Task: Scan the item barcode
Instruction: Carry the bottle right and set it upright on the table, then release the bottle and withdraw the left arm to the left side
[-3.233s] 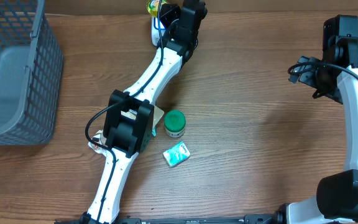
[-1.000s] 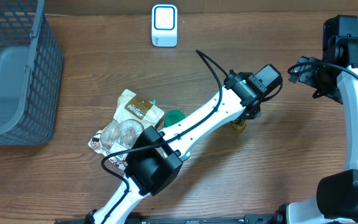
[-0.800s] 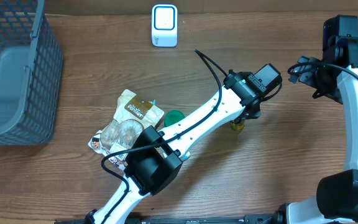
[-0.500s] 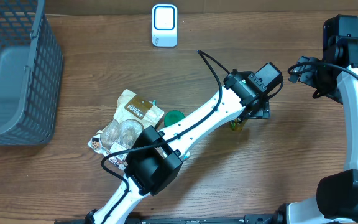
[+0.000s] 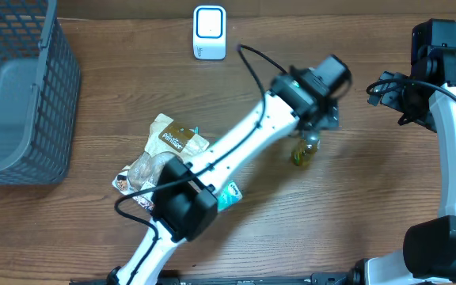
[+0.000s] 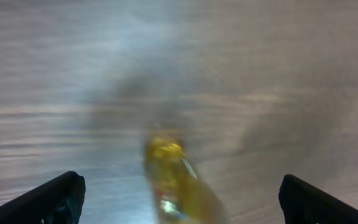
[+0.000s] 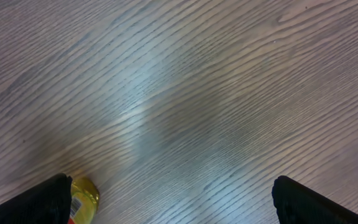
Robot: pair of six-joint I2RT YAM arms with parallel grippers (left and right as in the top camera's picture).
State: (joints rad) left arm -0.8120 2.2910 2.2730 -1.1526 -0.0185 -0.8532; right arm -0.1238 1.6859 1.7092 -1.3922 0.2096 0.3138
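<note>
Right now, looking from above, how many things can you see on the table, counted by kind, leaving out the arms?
Basket: 1
Scanner: 1
Snack bag: 1
Yellow bottle: 1
Small box: 1
Total: 5

Overhead camera looks straight down on the whole table. Both wrist cameras face it from close above. All 3 views share the yellow bottle.

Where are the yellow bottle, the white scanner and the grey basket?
yellow bottle (image 5: 303,152), overhead view, middle of its body.
white scanner (image 5: 210,32), overhead view, centre of its top face.
grey basket (image 5: 63,83), overhead view, its mesh side wall.
</note>
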